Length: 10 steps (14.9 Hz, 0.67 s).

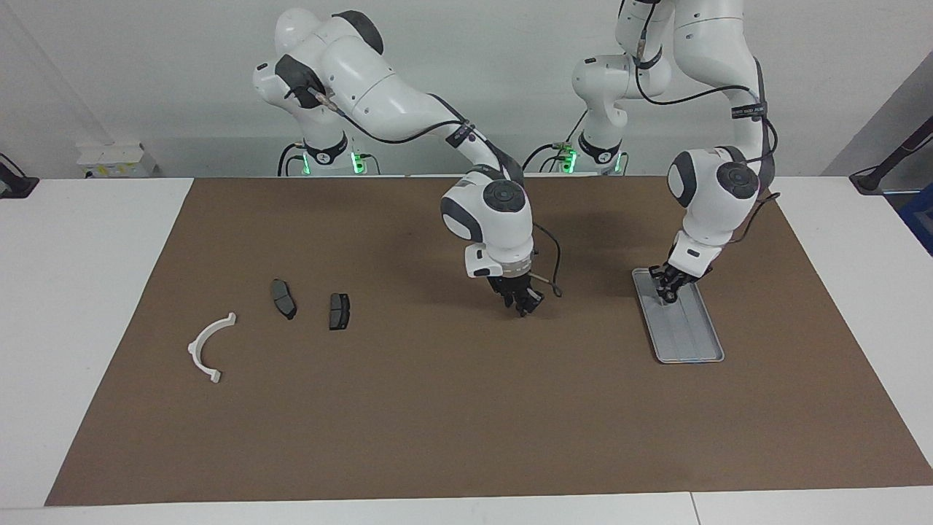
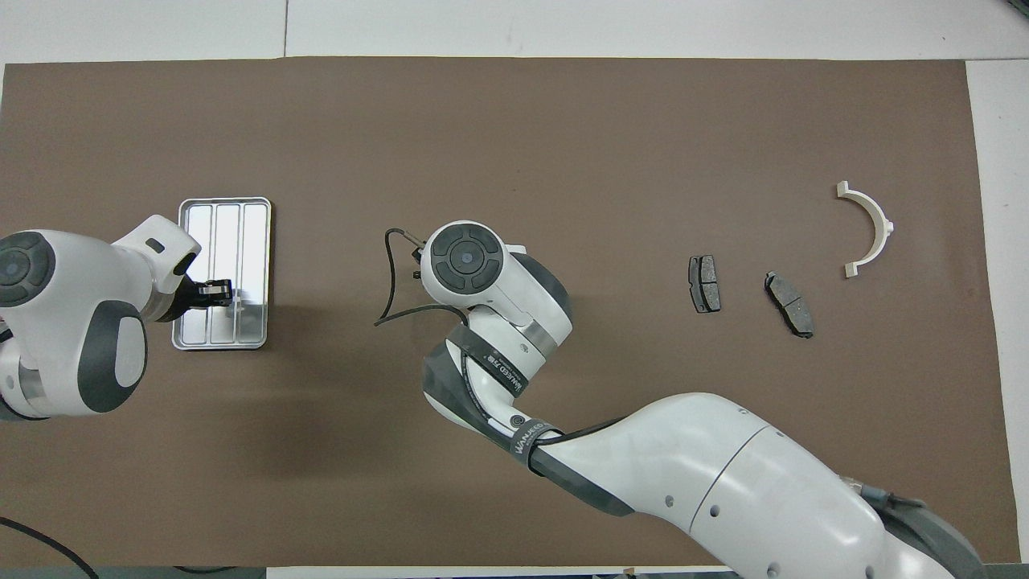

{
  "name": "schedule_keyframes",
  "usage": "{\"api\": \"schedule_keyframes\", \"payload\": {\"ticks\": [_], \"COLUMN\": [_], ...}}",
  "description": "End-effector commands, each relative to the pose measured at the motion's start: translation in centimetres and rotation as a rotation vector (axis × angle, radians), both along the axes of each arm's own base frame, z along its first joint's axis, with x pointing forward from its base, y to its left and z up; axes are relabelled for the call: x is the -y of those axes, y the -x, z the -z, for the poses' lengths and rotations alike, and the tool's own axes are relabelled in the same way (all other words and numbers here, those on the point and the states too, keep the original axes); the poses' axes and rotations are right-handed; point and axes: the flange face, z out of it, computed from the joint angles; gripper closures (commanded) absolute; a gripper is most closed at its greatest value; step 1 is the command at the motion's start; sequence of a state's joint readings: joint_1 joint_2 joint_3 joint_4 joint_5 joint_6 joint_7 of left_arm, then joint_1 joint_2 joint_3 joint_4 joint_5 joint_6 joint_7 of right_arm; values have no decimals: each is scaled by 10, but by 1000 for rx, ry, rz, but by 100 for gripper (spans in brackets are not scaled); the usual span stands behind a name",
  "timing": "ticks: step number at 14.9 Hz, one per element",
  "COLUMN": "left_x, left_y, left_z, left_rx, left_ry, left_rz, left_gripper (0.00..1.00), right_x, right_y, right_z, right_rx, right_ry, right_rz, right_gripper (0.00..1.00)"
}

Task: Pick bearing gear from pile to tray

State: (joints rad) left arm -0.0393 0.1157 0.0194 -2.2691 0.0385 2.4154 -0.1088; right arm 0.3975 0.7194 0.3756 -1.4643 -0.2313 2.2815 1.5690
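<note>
I see the left gripper [image 1: 668, 293] low in the tray [image 1: 692, 343] at its robot-side end; I cannot tell its grip. Right gripper [image 1: 526, 302] hangs over bare mat mid-table, grip unreadable. From the brake pads [image 1: 339, 311], the white half-ring [image 1: 209, 348] lies at 8 o'clock in the facing view.

Silver ribbed tray [image 1: 689, 337] lay flat at my left arm's end. Pile: white half-ring [image 1: 208, 347], two grey pads [image 1: 283, 298] at its two o'clock, facing view.
</note>
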Motion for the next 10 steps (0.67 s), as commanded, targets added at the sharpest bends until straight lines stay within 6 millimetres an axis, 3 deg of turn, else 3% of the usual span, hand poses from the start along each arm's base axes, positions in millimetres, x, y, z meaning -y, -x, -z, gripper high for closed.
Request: {"api": "schedule_keyframes", "payload": {"ticks": [1, 3, 7, 8, 9, 10], "left_x": [-2, -3, -4, -5, -5, -3], "left_y": [10, 12, 15, 15, 16, 14], "left_z": [6, 9, 14, 13, 14, 12], "left_rx": [10, 3, 3, 3, -2, -11], "left_ry": [-4, -4, -4, -4, -5, -6], "left_rz": [-7, -7, -2, -1, 7, 24], "left_gripper": [100, 100, 100, 64, 9, 0], "right_x": [9, 16, 63, 77, 95, 114], "right_y": [-5, -12, -47, -55, -62, -69], "right_z": [-19, -27, -67, -79, -91, -99], "right_rx": [2, -6, 3, 14, 21, 21], "right_ry": [36, 55, 95, 95, 103, 120], "right_rz": [20, 23, 1, -22, -53, -101], "right_gripper": [0, 0, 0, 0, 0, 0]}}
